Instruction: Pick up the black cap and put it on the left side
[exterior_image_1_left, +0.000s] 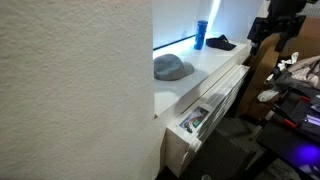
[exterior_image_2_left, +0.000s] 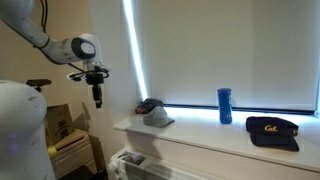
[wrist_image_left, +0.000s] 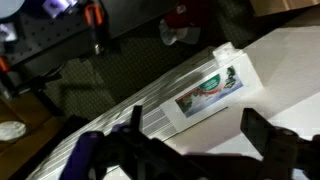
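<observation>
Gripper (wrist_image_left: 192, 120) spread, blue bottle (exterior_image_2_left: 225, 105) near black cap (exterior_image_2_left: 272, 131)

The black cap (exterior_image_2_left: 272, 131) is seen as soft, matt cloth with stitched yellow lettering. The grey cap (exterior_image_2_left: 156, 117) is likewise made of matt fabric. A smooth, slightly shiny finish is shown by the blue bottle (exterior_image_2_left: 225, 105). The white ledge (exterior_image_2_left: 200, 135) is smoothly finished, while the wall (exterior_image_1_left: 70, 90) is coarsely textured.
</observation>
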